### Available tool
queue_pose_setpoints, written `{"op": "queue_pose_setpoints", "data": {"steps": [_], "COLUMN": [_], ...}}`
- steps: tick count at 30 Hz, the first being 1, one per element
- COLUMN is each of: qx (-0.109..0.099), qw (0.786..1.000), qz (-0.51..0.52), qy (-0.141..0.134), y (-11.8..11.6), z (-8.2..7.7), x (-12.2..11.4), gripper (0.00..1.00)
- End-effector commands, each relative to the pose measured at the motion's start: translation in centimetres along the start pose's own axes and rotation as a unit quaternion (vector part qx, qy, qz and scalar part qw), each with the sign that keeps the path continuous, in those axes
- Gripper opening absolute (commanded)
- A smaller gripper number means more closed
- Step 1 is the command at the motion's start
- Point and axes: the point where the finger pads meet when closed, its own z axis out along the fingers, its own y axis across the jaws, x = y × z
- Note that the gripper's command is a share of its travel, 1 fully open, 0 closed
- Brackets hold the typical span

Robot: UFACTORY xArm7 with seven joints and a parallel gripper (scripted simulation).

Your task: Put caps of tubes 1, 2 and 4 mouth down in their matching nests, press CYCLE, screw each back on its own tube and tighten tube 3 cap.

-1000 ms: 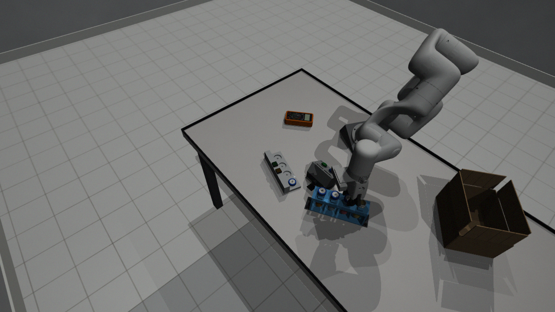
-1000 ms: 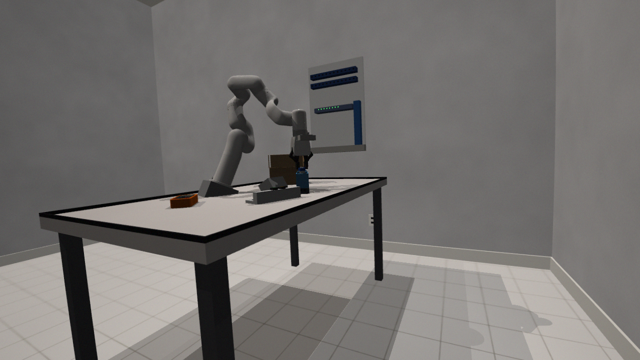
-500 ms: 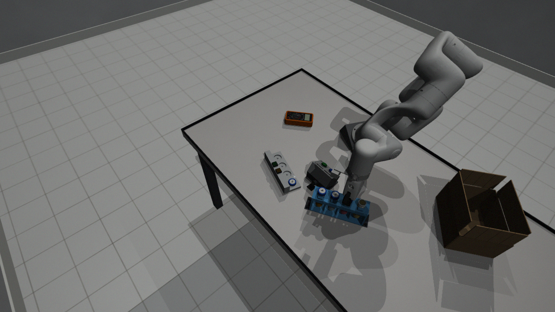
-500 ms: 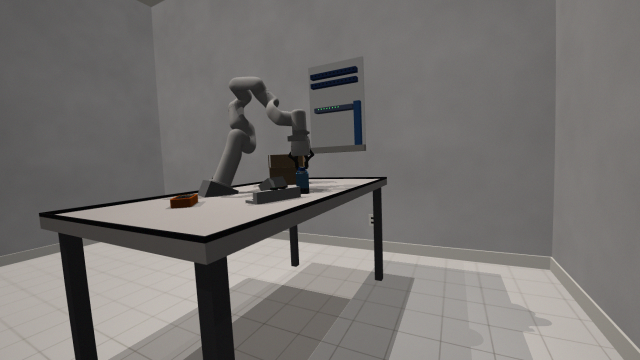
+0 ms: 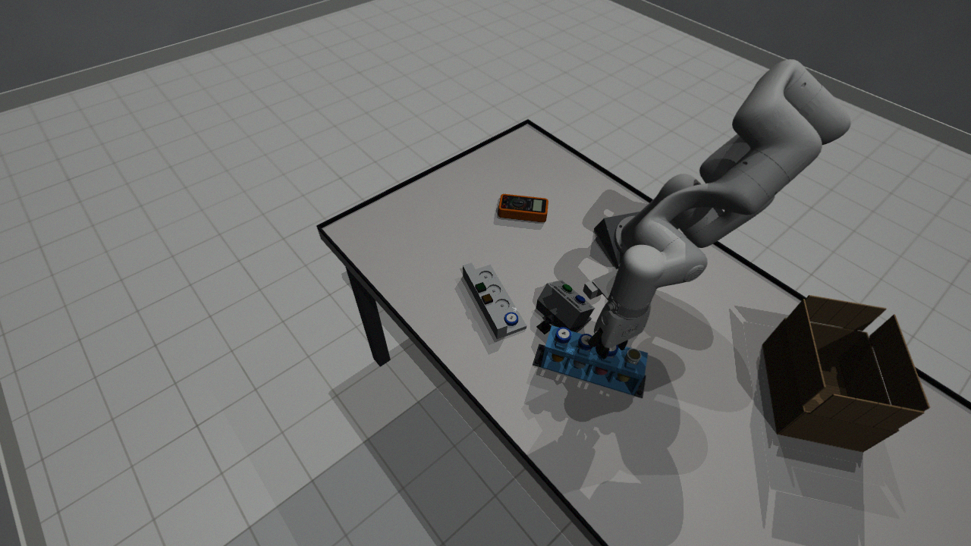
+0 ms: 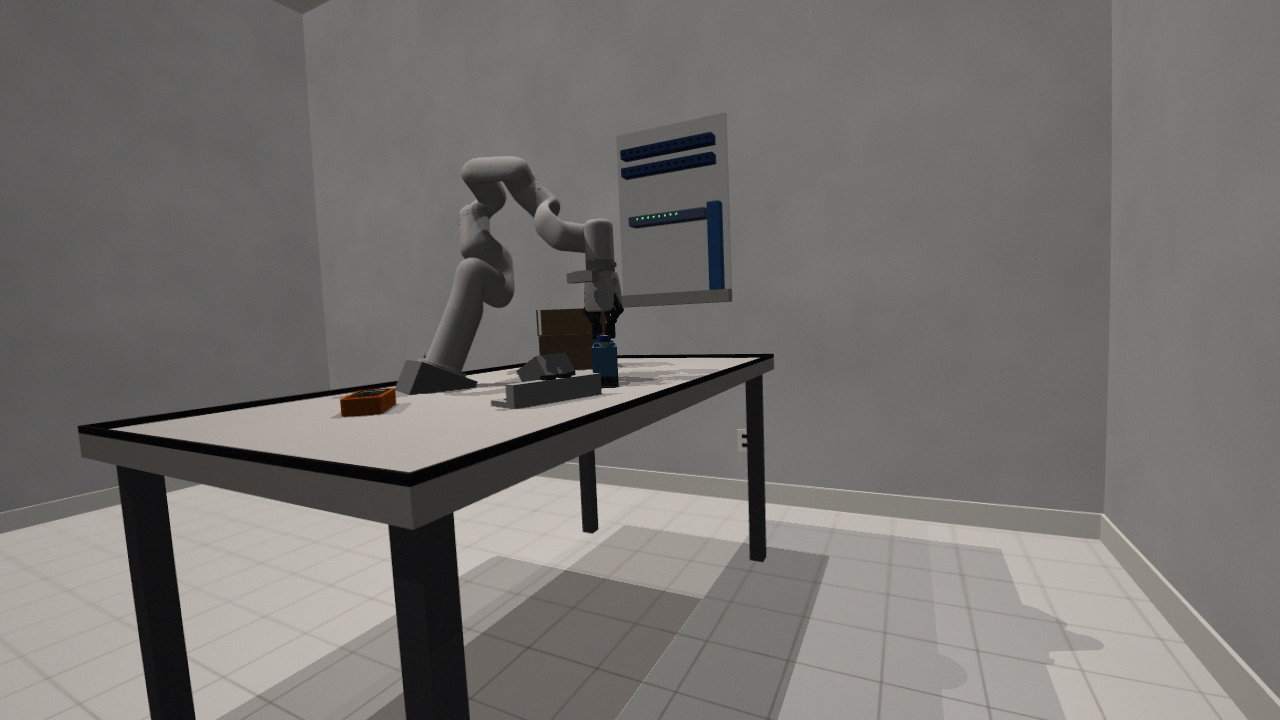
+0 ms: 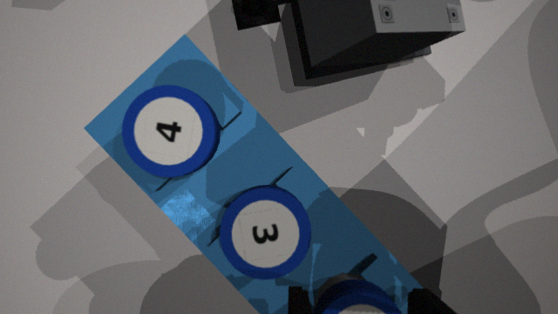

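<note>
The blue decapping station (image 5: 590,363) stands near the table's front edge. Caps 4 (image 7: 169,131) and 3 (image 7: 265,232) sit on their tubes. Tube 1 (image 5: 633,356) stands uncapped at the right end. Its blue cap (image 5: 510,318) lies in the near nest of the grey cap tray (image 5: 493,299). My gripper (image 7: 359,303) points straight down over tube 2, with a finger on either side of its blue cap (image 7: 357,301). The fingers are slightly open around the cap and do not clamp it. In the exterior view the gripper (image 6: 611,322) stands just above the station.
The dark key housing (image 5: 564,303) with a green and a blue key stands just behind the station; it also shows in the wrist view (image 7: 370,35). Both tray lamps look unlit. An orange multimeter (image 5: 522,207) lies farther back. An open cardboard box (image 5: 841,373) stands at the right.
</note>
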Motion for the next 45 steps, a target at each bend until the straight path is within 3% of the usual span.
{"op": "queue_pose_setpoints", "data": {"steps": [1,2,14,19,24,33,35,40,45], "qx": [0.002,0.002,0.002,0.001,0.001,0.001,0.001,0.0,0.0], "qw": [1.0,1.0,1.0,0.998,0.981,0.914,0.914,0.856,0.785], "qz": [0.007,0.007,0.007,-0.068,-0.192,-0.406,-0.406,-0.517,-0.619], "qy": [0.002,0.002,0.002,0.002,0.002,0.003,0.003,0.003,0.003], "y": [-0.13,-0.13,-0.13,-0.13,-0.13,-0.13,-0.13,-0.14,-0.14], "z": [-0.14,-0.14,-0.14,-0.15,-0.16,-0.18,-0.18,-0.18,-0.19], "x": [-0.06,-0.06,-0.06,-0.06,-0.06,-0.07,-0.07,-0.07,-0.07], "gripper": [0.46,0.0,0.0,0.0,0.0,0.0,0.0,0.0,0.0]}}
